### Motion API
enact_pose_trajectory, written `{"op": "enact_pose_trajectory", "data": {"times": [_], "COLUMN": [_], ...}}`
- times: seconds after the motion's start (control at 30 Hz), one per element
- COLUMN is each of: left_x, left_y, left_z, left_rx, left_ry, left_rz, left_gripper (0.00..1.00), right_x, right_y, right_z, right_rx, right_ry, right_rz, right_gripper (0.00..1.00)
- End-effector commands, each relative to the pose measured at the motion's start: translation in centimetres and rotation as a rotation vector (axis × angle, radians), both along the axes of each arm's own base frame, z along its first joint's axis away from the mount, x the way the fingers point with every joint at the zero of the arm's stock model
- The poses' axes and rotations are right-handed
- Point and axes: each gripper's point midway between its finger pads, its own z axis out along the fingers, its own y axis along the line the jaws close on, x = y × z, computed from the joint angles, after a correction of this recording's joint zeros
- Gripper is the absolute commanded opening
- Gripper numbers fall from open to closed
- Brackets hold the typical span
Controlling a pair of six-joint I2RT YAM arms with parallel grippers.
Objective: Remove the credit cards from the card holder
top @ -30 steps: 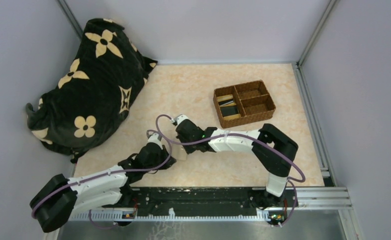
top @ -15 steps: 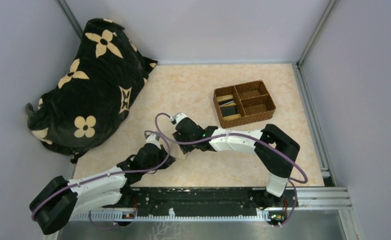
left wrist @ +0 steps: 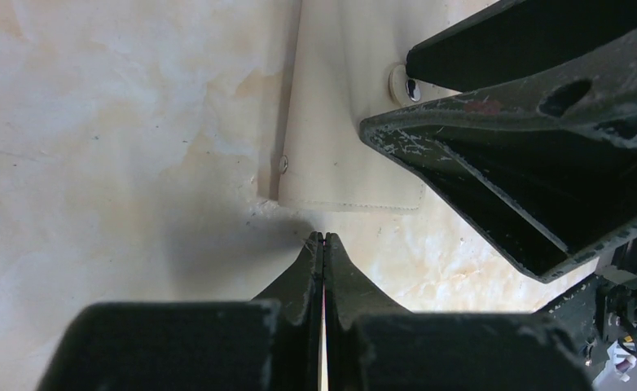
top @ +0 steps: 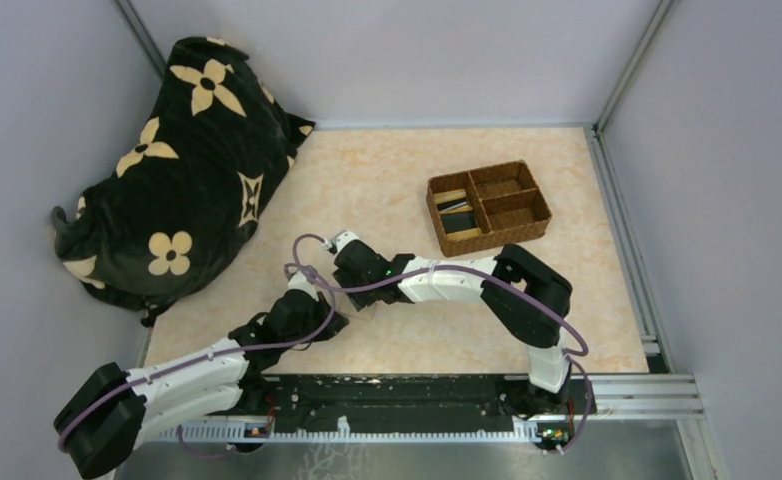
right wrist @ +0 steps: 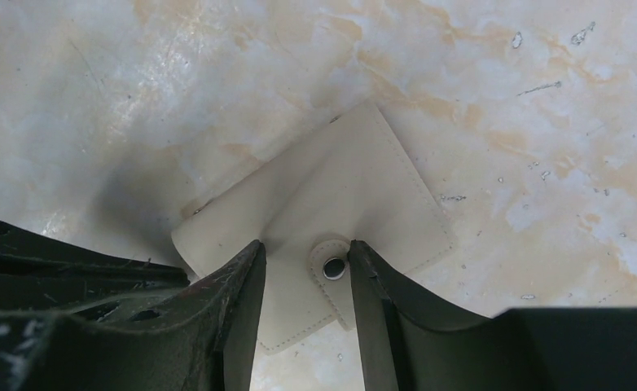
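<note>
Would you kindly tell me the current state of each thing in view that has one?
card holder, folded shut, lying flat on the table.
right gripper, open, fingers astride the snap tab.
left gripper, shut, tips by the holder's edge.
woven tray, upright, cards in its left side.

Bright, even light; soft shadows

You're looking at a marbled peach-beige counter [top: 387, 170] boxed in by plain lilac-grey walls [top: 417, 50] and aluminium corner posts [top: 631, 62], evenly lit, with a black flower-printed fabric bundle [top: 182, 150] heaped far left.
</note>
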Motion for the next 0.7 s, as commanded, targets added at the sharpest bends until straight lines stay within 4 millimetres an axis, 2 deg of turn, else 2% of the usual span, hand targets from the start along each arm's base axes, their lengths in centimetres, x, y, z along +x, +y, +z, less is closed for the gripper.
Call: {"op": "enact_pose_trajectory", "data": {"times": [0.0, 0.13, 0.27, 0.5, 0.67], "left_x": [-0.3, -0.4, -0.5, -0.6, -0.6], "left_y": [0.8, 0.7, 0.6, 1.0, 1.0], "left_z": [-0.7, -0.7, -0.7, -1.0, -0.8], "left_rx": [0.007, 0.006, 0.000, 0.010, 0.006], "left_ry": [0.016, 0.018, 0.024, 0.030, 0.027], "left_rz": [0.023, 0.020, 0.019, 0.029, 0.032], "left_gripper": [0.00, 0.00, 0.00, 0.00, 0.00], "right_x": [0.3, 0.5, 0.7, -0.5, -0.8], "right_y": [-0.7, -1.5, -2.6, -3.0, -2.6], "right_z": [0.2, 0.1, -0.6, -2.5, -2.4], "right_rx": [-0.052, -0.081, -0.137, -0.144, -0.115], "right_ry": [-0.037, -0.057, -0.063, 0.006, 0.030], "right_rz": [-0.013, -0.017, -0.037, -0.047, -0.054], "right_gripper": [0.44, 0.46, 0.29, 0.02, 0.00]}}
